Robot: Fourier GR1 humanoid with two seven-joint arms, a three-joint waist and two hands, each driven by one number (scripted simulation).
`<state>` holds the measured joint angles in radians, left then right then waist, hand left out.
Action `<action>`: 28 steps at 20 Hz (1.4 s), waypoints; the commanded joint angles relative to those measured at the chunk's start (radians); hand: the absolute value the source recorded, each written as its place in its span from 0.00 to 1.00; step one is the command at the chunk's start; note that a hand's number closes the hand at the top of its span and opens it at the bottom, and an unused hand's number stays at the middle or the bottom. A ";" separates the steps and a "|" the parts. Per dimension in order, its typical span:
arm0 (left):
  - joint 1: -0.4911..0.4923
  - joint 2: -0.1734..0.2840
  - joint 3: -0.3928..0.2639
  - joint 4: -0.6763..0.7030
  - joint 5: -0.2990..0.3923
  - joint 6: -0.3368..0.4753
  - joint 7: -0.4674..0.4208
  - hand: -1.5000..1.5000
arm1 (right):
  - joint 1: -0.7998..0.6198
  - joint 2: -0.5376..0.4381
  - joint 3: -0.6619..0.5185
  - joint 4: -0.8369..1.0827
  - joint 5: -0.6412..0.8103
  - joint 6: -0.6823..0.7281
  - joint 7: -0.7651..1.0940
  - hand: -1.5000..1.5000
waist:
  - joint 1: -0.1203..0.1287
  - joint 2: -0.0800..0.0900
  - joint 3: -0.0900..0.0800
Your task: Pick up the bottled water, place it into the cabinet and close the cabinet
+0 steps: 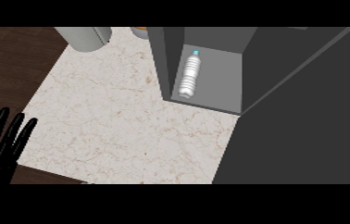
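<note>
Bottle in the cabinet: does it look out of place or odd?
The bottle is inside the cabinet with its blue cap toward the back. I cannot tell if it stands or lies. The cabinet door is open. Nothing is spilled.

Wide bare stretch of table left of cabinet. Cabinet opening partly filled by bottled water. Dark door blocks right side. Grey canister at far-left corner.

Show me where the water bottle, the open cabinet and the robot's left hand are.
water bottle (189, 77): head view, middle of its ribbed body.
cabinet (220, 79): head view, bare grey inner surface beside the bottle.
left hand (14, 134): head view, on a straight black finger at the left edge.
</note>
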<state>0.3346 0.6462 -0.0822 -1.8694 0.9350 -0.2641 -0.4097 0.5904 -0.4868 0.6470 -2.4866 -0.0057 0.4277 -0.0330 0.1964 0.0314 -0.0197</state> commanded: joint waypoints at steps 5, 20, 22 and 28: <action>-0.014 0.028 0.013 0.010 0.016 -0.032 0.018 0.00 | -0.181 -0.038 0.090 -0.041 0.041 0.093 0.109 1.00 | 0.047 0.001 -0.009; -0.014 0.047 0.036 0.031 0.029 -0.055 0.024 0.00 | -0.296 -0.009 0.053 -0.007 -0.012 0.082 0.160 1.00 | 0.039 0.003 -0.010; -0.020 0.038 0.038 0.041 0.033 -0.055 0.017 0.00 | -0.294 0.005 0.048 0.005 -0.031 0.071 0.160 1.00 | 0.034 0.013 -0.011; -0.030 0.046 0.043 0.040 0.040 -0.068 0.021 0.00 | -0.259 0.018 0.083 0.032 -0.102 0.093 0.152 1.00 | 0.061 0.037 -0.009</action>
<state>0.3082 0.6896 -0.0408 -1.8341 0.9714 -0.3232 -0.3899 0.3526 -0.5376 0.6129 -2.4750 -0.0380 0.5392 0.0529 0.2403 0.0479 -0.0327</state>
